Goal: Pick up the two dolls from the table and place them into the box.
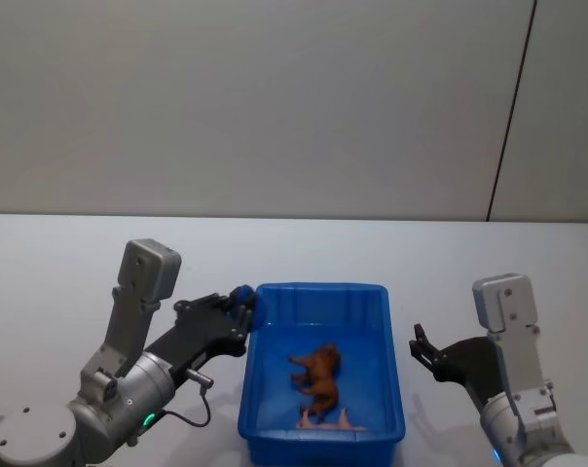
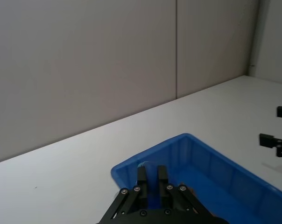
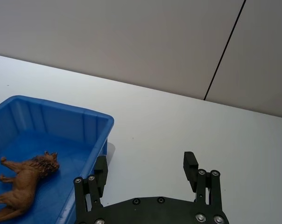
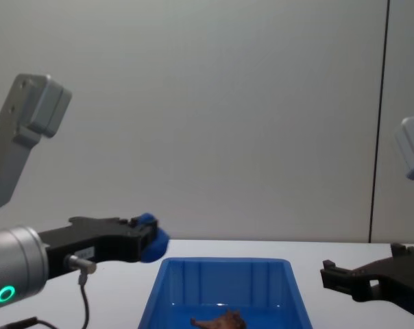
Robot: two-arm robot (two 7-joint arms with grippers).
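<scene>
Head view: brown doll (image 1: 319,381) lies in the box (image 1: 320,440), a pale doll (image 1: 325,420), seemingly, beside it. Left wrist view: left gripper (image 2: 151,175) pinched narrow over the rim. Right wrist view: right gripper (image 3: 146,164) spread wide beside the box

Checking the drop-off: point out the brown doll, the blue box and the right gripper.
brown doll (image 1: 320,377): head view, on its body.
blue box (image 1: 318,289): head view, on the far rim.
right gripper (image 3: 145,168): right wrist view, midway between its open fingers.
</scene>
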